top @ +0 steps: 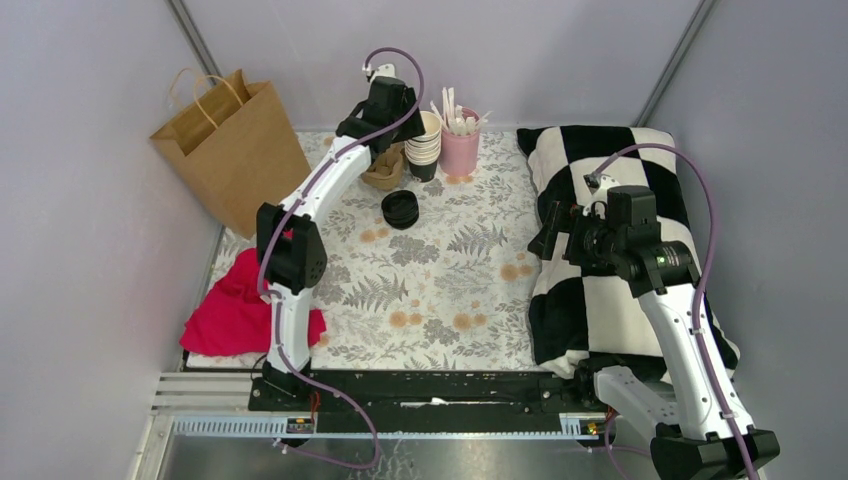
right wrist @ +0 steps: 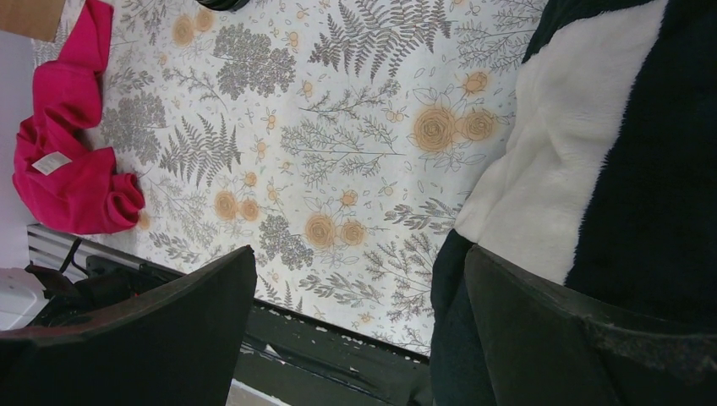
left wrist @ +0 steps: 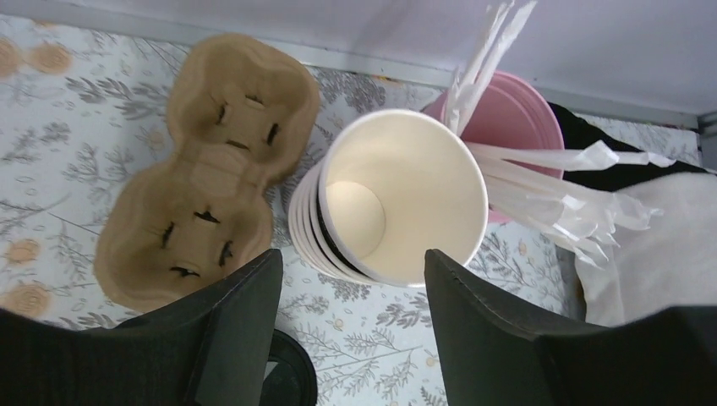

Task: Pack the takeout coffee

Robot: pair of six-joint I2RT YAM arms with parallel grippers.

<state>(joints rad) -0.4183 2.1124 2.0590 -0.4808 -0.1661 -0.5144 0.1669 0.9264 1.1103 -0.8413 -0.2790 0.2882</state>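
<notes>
One cup stack (left wrist: 389, 194) beside the pink tumbler (left wrist: 524, 118) is sitting in front of your part-closed left gripper (left wrist: 353, 258), while your right gripper (right wrist: 359, 254) is gaping wide.

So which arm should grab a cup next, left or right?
Left. The left fingers hang open close to the stack of cups, which shows right between them. The right fingers are open too, but far off at the checkered blanket.
</notes>
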